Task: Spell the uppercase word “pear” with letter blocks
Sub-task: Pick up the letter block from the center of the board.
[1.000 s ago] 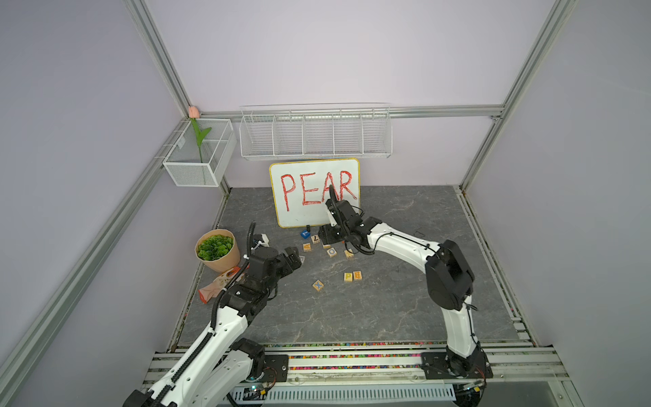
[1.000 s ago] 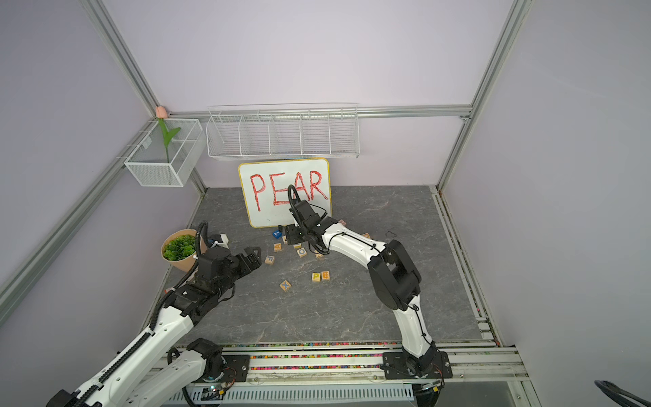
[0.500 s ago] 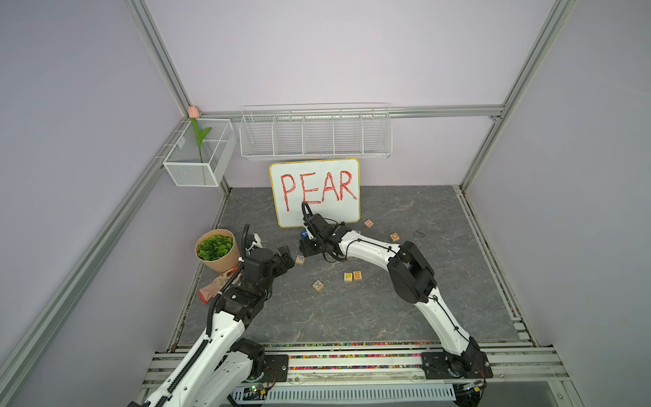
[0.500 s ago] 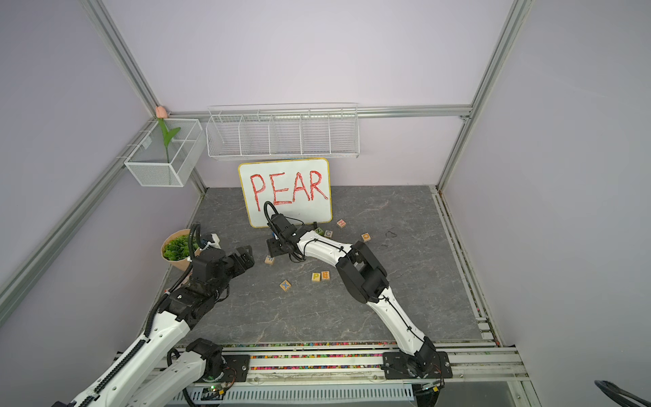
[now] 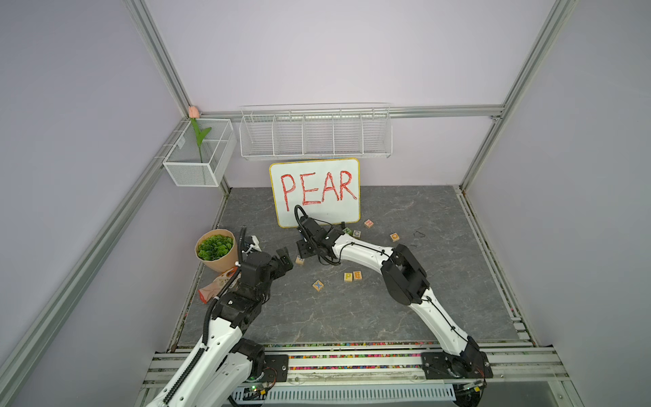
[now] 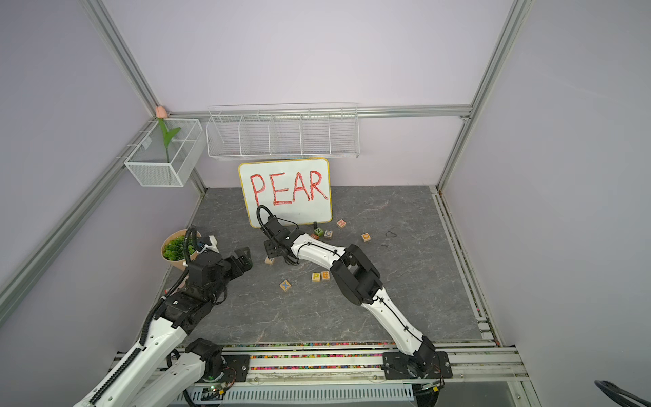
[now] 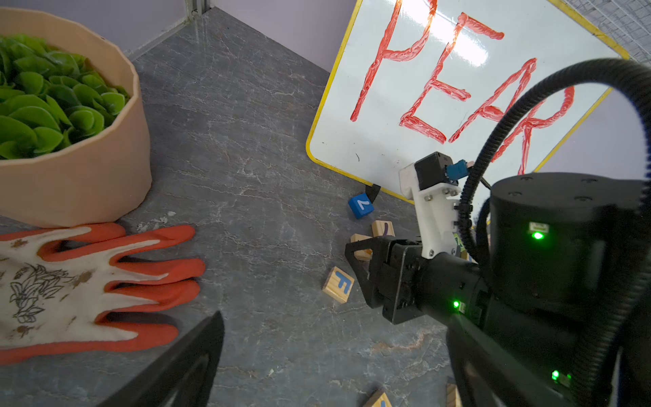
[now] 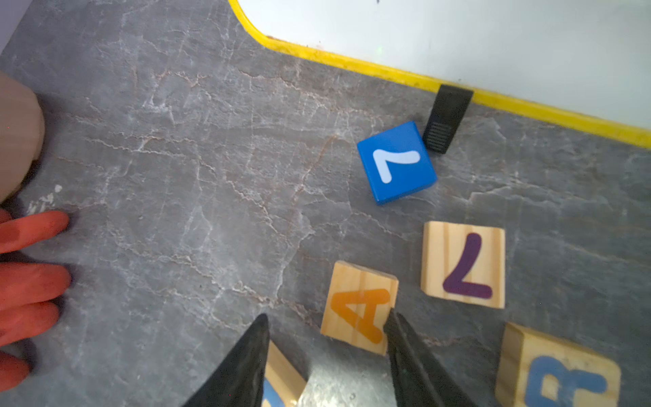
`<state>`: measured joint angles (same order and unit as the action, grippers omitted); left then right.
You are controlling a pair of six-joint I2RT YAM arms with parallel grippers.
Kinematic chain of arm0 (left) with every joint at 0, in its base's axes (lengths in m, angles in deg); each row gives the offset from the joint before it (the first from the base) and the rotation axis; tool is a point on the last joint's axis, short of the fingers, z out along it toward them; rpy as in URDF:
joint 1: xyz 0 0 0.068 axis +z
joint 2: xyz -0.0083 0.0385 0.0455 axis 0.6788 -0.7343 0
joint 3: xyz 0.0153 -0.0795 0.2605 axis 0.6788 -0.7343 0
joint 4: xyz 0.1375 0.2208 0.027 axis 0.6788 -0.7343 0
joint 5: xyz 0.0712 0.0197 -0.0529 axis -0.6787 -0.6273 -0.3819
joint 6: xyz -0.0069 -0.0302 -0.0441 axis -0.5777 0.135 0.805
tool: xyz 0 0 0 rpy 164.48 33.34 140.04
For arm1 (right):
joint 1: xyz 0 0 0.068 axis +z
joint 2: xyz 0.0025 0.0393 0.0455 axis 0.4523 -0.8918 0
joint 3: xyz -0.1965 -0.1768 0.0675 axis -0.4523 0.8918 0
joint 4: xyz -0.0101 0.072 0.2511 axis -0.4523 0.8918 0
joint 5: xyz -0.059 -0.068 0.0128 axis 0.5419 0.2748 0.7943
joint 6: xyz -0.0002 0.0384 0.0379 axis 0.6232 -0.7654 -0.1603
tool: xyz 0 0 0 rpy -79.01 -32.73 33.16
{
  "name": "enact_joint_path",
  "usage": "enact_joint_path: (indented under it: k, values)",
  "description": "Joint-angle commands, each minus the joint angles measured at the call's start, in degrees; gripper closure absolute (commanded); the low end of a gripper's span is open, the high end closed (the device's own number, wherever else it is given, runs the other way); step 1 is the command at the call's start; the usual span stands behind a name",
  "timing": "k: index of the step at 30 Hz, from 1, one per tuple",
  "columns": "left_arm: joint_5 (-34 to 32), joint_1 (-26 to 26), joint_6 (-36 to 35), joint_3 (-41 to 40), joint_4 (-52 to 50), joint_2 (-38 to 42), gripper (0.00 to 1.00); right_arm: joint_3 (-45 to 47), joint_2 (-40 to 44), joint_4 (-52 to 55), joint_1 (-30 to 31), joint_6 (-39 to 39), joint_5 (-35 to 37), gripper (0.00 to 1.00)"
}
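In the right wrist view my right gripper (image 8: 327, 338) is open, low over the floor. The A block (image 8: 359, 310), pale wood with an orange letter, lies just ahead of the fingertips and touches one finger (image 8: 405, 352). The R block (image 8: 560, 373), with a blue letter, lies beside it. Both are hidden under the arm in the top views. The yellow P block (image 5: 348, 276) and the orange-red E block (image 5: 357, 275) sit side by side mid-floor. My left gripper (image 5: 284, 260) hovers open and empty to the left of the right gripper (image 5: 303, 248).
An F block (image 7: 338, 284), a purple-lettered block (image 8: 463, 264) and a solid blue cube (image 8: 396, 162) lie near the whiteboard (image 5: 315, 192). An X block (image 5: 317, 285) and several more blocks (image 5: 394, 236) dot the floor. A plant pot (image 7: 70, 141) and a glove (image 7: 88, 289) are at the left.
My right arm has swung left and down from in front of the whiteboard to the blocks at its lower left corner, and its jaws have narrowed. The left arm has shifted slightly.
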<state>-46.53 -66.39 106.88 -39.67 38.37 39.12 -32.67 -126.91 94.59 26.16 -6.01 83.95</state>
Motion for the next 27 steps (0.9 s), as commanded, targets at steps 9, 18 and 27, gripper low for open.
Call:
enact_joint_path:
  k: [9,18,27]
  values:
    - [-0.74,0.26,-0.8,-0.88,-0.94,0.59,0.01,1.36,-1.21,-0.45,0.73,0.78,4.89,0.44]
    - [-0.32,0.32,-0.62,-0.95,-0.85,0.59,0.01,1.15,-1.58,-0.11,1.08,1.5,5.6,0.43]
    - [-0.41,0.31,-0.53,-0.87,-1.25,1.02,0.01,-0.83,-4.19,1.16,1.02,1.84,6.12,0.53]
